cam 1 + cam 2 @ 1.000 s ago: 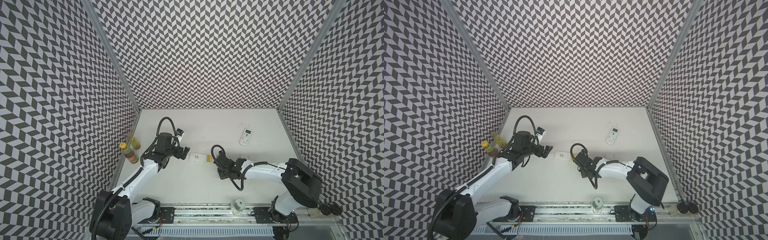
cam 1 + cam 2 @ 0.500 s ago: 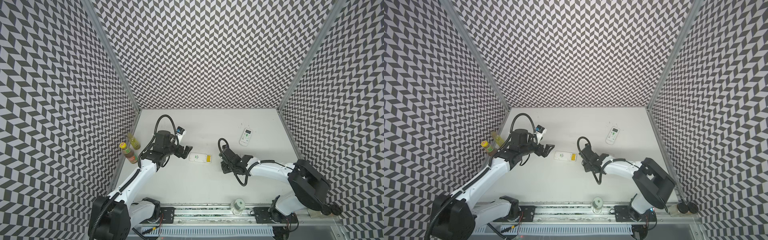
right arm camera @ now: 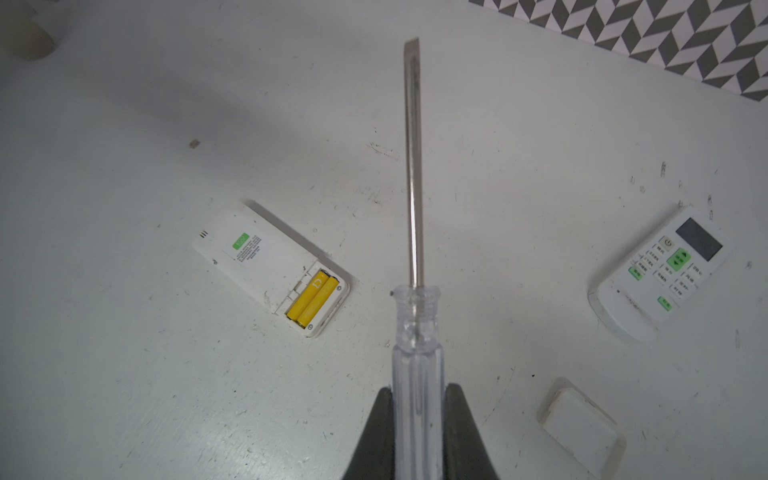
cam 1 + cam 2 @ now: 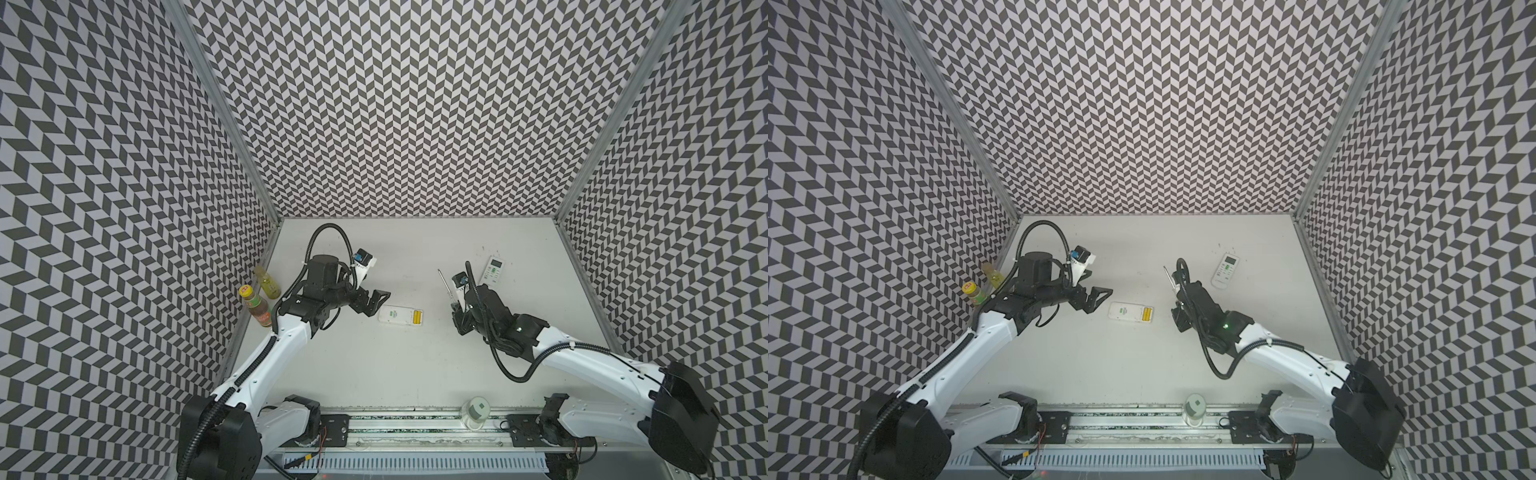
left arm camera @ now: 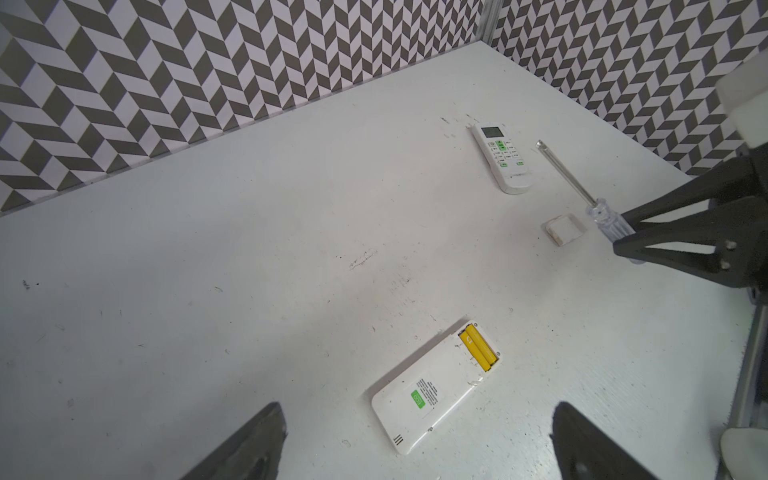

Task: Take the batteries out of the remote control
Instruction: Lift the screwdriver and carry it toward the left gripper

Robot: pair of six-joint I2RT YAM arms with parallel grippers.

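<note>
**Yellow cells sit in the opened remote; right claw grips the screwdriver**

In both top views, the remote [image 4: 397, 316] lies face-down near the middle of the worktop [image 4: 374, 374]. Its compartment is uncovered at the end that faces the right arm. The two yellow batteries [image 4: 417, 317] lie side by side inside it. The left claw [image 4: 374, 303] hangs just beside the remote's other end with its jaws spread wide and nothing between them. The right claw [image 4: 456, 309] is well apart from the remote and is clamped on a screwdriver [image 4: 445, 286], whose shaft points toward the back wall. A second remote [image 4: 493, 270] lies face-up beyond it. Two bottles [image 4: 262, 297] stand against the left wall.

The left wrist view shows the batteries [image 5: 478, 353] seated in the remote [image 5: 428, 395], between the spread fingers [image 5: 249, 449]. Farther off are a small white cover [image 5: 563, 228], the screwdriver [image 5: 582, 191] and the second remote [image 5: 503, 160].

The right wrist view shows dark fingers [image 3: 378, 436] pressed on both sides of the screwdriver's [image 3: 415, 208] clear handle. The batteries [image 3: 313, 299] fill the open bay of the remote [image 3: 257, 253]. The cover [image 3: 577, 419] and the second remote [image 3: 660, 274] lie on the opposite side of the shaft.
</note>
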